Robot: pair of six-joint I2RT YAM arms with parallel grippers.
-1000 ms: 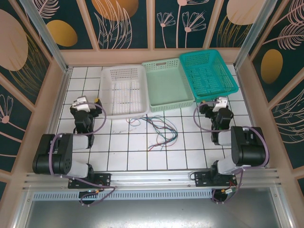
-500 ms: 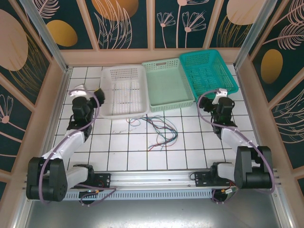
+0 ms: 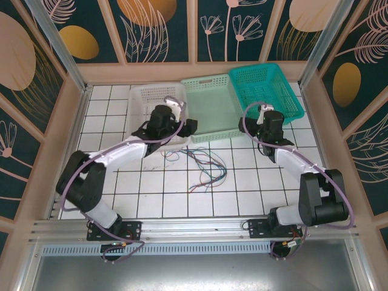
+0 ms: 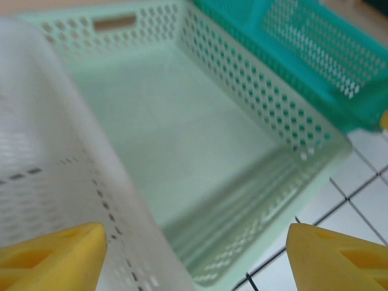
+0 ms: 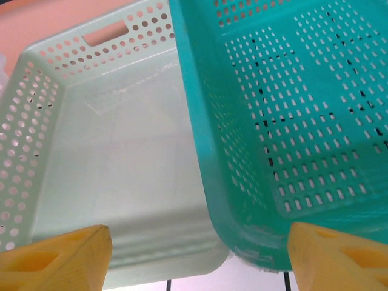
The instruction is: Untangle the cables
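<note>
The cables (image 3: 207, 165) lie in a loose tangle of thin green, blue, red and dark purple wires on the white tiles, just in front of the baskets. My left gripper (image 3: 189, 126) hangs over the front edge where the white basket (image 3: 159, 115) meets the light green basket (image 3: 215, 109), behind and left of the tangle. In the left wrist view the left gripper (image 4: 194, 267) is open, with only basket between its yellow fingertips (image 4: 54, 257). My right gripper (image 3: 257, 124) hovers at the teal basket's (image 3: 265, 91) front left corner. It too is open (image 5: 197, 260), its fingertips (image 5: 339, 257) wide apart.
Three baskets stand in a row along the back of the table. The light green basket (image 5: 121, 157) and the teal basket (image 5: 291, 121) touch side by side. Wooden walls and metal posts close in the sides. Open tiles lie around and in front of the tangle.
Both arms have unfolded from their low resting pose. The left gripper swung far right to the white and green baskets' junction. The right gripper moved up and slightly left. The cables have not moved.
</note>
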